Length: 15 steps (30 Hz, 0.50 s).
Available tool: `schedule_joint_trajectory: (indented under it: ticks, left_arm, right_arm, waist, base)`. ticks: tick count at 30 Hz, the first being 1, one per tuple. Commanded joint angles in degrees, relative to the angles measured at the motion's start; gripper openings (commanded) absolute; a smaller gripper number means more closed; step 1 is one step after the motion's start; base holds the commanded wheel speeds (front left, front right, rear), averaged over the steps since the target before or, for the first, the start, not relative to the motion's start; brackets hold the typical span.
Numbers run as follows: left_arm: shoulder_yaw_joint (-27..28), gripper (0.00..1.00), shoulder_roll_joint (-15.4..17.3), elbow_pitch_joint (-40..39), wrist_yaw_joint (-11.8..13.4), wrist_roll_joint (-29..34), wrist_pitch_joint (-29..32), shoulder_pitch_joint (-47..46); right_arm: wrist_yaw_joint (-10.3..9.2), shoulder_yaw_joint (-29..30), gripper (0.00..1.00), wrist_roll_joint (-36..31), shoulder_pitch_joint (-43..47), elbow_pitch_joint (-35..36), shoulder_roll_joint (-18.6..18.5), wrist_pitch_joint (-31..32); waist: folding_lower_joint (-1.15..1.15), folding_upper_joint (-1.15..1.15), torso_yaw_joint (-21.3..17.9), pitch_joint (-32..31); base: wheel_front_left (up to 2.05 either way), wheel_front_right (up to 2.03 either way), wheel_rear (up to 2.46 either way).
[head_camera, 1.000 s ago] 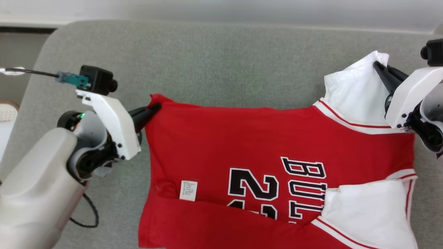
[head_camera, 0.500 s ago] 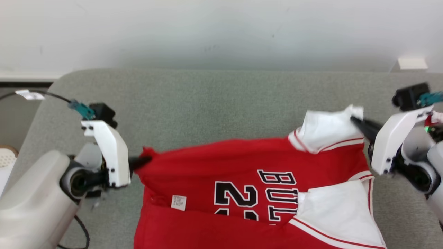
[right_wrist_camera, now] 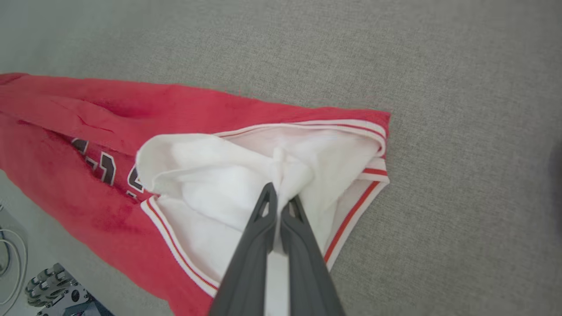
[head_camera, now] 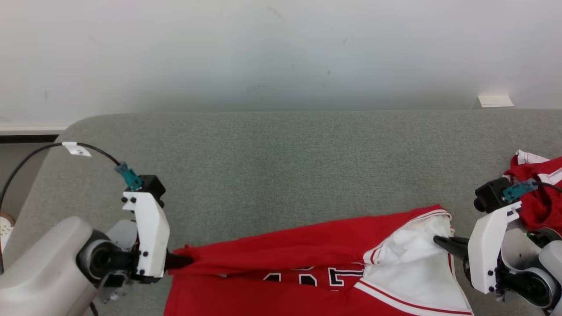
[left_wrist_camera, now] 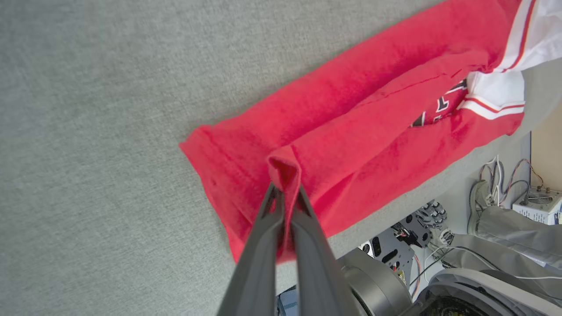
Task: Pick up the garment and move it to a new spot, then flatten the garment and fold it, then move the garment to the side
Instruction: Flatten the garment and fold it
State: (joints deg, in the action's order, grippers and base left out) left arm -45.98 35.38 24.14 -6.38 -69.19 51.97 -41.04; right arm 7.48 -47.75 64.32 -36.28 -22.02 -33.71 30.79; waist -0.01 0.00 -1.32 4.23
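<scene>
Grey cushion held red garment; L gripper pinched shut on hem, R gripper on white sleeve. Looked mid-fold; side move pending.

The grey surface beyond the jersey lies open; another red garment crowds the right edge.

The basketball jersey is bright red, with white sleeves, white trim carrying thin red stripes at its openings, and black lettering edged in white. The fabric surface is a speckled grey-green, the wall off-white, and the bundle at the right edge is red with white trim, perhaps another jersey. The left gripper and right gripper have dark grey fingers and white mounts, with a teal plug on the left one.
</scene>
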Motion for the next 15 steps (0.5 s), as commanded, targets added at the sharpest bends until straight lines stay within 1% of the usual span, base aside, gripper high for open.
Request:
schedule_joint_trajectory:
  ticks: [1,3,4,5,6,7,8,11,15]
  left_arm:
    - [-0.16,0.00,0.65,-0.82,0.38,-0.65,0.93,1.08]
    - [-0.33,0.00,1.09,-1.55,0.91,-0.87,1.40,1.88]
    - [-0.48,0.12,1.26,-1.84,1.04,-0.80,1.43,2.25]
    - [-0.78,0.42,1.42,-2.04,1.28,-0.51,1.68,2.55]
    - [-1.14,0.50,1.64,-2.27,1.35,-0.26,2.08,2.86]
    - [-1.44,0.80,1.90,-2.48,1.47,-0.09,2.42,3.08]
    - [-1.56,1.00,2.09,-2.72,1.54,-0.04,2.59,3.22]
    - [-1.89,1.00,2.52,-3.12,1.67,0.30,2.58,3.81]
    - [-1.61,1.00,3.15,-3.98,1.45,1.26,1.34,3.14]
  right_arm:
    - [-0.01,0.17,0.21,0.26,1.59,0.74,-0.77,0.83]
    - [-0.01,0.26,0.35,0.14,3.04,1.41,-0.72,1.52]
    - [-0.01,0.38,0.48,0.17,3.65,1.61,-0.57,1.60]
    - [-0.01,0.55,0.78,0.22,4.24,1.85,-0.44,1.95]
    - [-0.01,0.73,1.00,0.25,4.79,1.97,-0.35,2.08]
    - [-0.01,0.85,1.00,0.35,5.42,2.03,-0.27,2.64]
    - [-0.01,0.91,1.00,0.49,6.10,2.09,-0.17,3.17]
    - [-0.01,1.43,1.00,1.40,7.77,2.62,-0.04,4.93]
    - [-0.01,3.35,1.00,2.40,9.68,4.01,-1.09,6.23]
  waist:
    - [0.01,0.00,-0.29,-0.08]
    - [0.01,0.00,-0.56,-0.10]
    - [0.01,0.00,-0.69,-0.08]
    - [0.01,0.00,-0.80,-0.11]
    - [0.01,0.00,-0.90,-0.18]
    - [0.01,0.00,-0.99,-0.27]
    - [0.01,0.00,-1.06,-0.41]
    - [0.01,0.00,-1.16,-1.09]
    - [0.01,0.00,-1.03,-2.12]
  base:
    - [0.00,0.00,0.00]
    - [0.00,0.00,0.00]
    - [0.00,0.00,0.00]
    - [0.00,0.00,0.00]
    - [0.00,0.00,0.00]
    - [0.00,0.00,0.00]
    - [0.00,0.00,0.00]
    - [0.00,0.00,0.00]
    - [0.00,0.00,0.00]
